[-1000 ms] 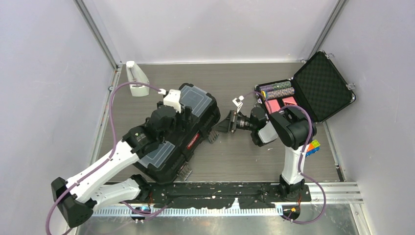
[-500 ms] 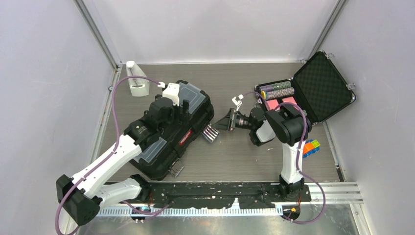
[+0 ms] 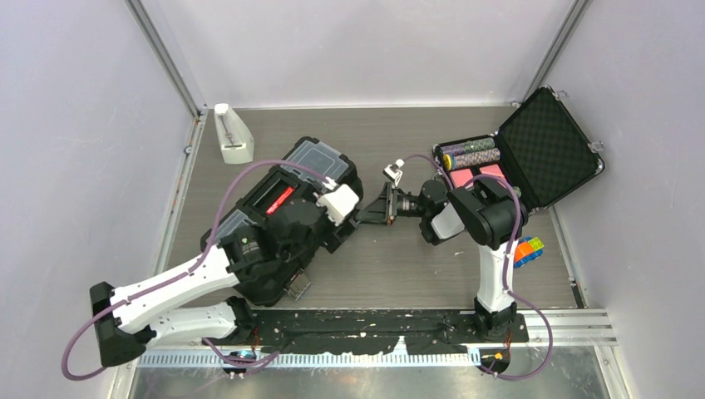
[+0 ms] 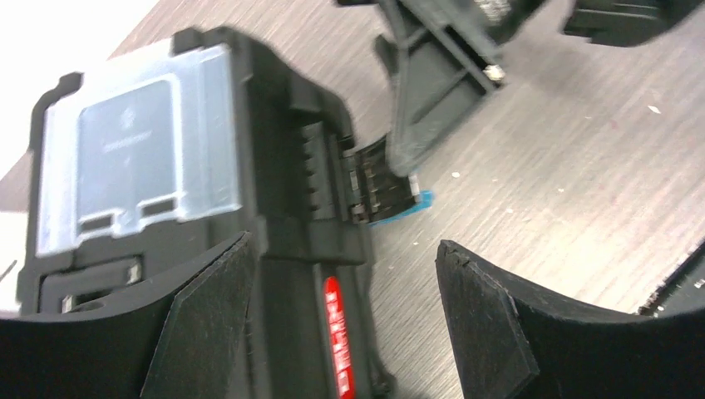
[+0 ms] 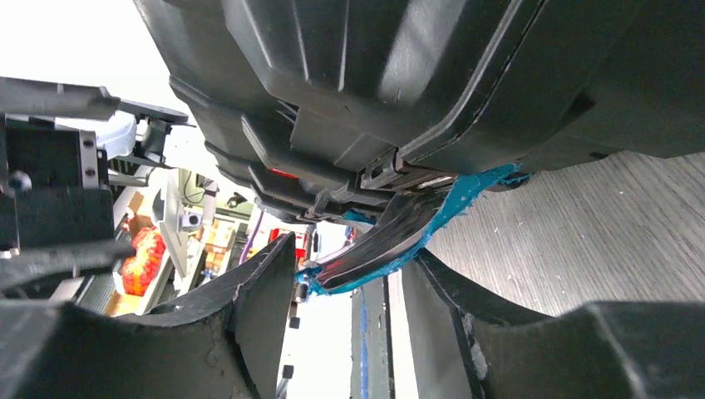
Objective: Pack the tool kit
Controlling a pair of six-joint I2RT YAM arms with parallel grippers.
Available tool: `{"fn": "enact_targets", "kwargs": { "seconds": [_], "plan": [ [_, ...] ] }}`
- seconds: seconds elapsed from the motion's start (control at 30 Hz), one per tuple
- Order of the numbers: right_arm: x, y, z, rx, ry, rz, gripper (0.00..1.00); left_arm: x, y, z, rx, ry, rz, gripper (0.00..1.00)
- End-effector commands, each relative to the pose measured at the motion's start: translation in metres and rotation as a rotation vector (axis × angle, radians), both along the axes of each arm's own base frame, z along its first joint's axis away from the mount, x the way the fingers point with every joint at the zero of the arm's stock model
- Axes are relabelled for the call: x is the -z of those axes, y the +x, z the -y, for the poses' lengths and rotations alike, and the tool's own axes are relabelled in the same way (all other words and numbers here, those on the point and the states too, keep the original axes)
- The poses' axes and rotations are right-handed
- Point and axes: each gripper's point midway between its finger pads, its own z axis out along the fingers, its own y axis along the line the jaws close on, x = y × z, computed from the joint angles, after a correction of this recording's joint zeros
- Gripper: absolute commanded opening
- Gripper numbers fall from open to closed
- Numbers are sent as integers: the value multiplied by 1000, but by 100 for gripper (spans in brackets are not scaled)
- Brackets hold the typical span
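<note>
Left gripper (image 4: pixel 342 247) has swung over to the toolbox's (image 3: pixel 309 162) right end since a second ago, jaws wide apart. The toolbox sits left of the poker chip case (image 3: pixel 544 145). Right gripper (image 5: pixel 351 249) has narrowed around its blue latch (image 5: pixel 465 195), can't tell if it's clamped.

My left gripper (image 4: pixel 345 245) is no longer over the toolbox's (image 3: pixel 316 162) far lid compartment. It now sits at the box's right-hand edge, close to my right gripper (image 3: pixel 372 213). The toolbox has slid slightly leftward, and the red label on its lid now shows. My right gripper has pushed in toward the box, and its jaws have narrowed around the blue latch (image 5: pixel 391 237). I cannot tell whether they pinch it.
</note>
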Motion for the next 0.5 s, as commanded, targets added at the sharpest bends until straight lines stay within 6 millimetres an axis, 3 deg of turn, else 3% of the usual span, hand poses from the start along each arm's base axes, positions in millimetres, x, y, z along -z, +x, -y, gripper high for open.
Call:
{"fn": "enact_targets", "kwargs": {
  "seconds": [0.0, 0.1, 0.2, 0.37, 0.47],
  "plan": [
    [-45, -2, -3, -27, 96, 155, 54, -3, -9, 31, 79, 5, 70, 80],
    [-48, 0, -3, -20, 99, 129, 54, 21, -12, 48, 54, 32, 1, 80],
    [-51, 2, -4, -13, 103, 111, 54, 35, -8, 51, -36, 34, -58, 79],
    [-62, 7, -6, 2, 116, 113, 49, 36, 2, 46, -151, 23, -67, 75],
    [-69, 8, -8, -3, 124, 119, 49, 38, 4, 47, -157, 29, -69, 68]
  ]
}}
